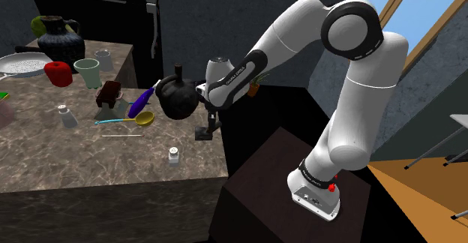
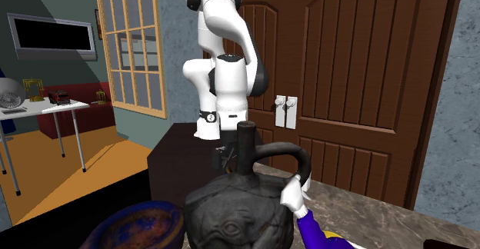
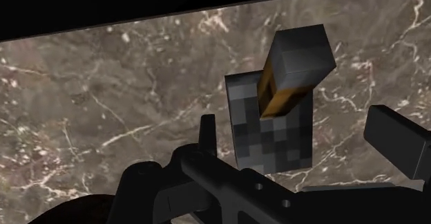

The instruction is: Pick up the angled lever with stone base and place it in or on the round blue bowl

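Item: angled lever with stone base (image 3: 271,129). A mottled grey block sits flat on the marbled counter (image 1: 90,159), with an ochre stem slanting up to a dark square head. It stands near the black jug (image 1: 176,97), on the shoulder view's right of it and closer to the counter's edge. Item: gripper (image 3: 300,138). It hangs over the lever from above with jaws released, one finger on each side of the block and neither touching it, so nothing is held. Judged purpose: this straddle sets up a pinch across the block's flat sides, a surer hold than the slanted stem. Item: round blue bowl (image 2: 138,223). It sits just beside the jug on the second exterior view's left, brownish inside and mouth up, so it can take the lever. Judged hazard: the tall jug seems to stand beside the path from lever to bowl, so the carry wants height.
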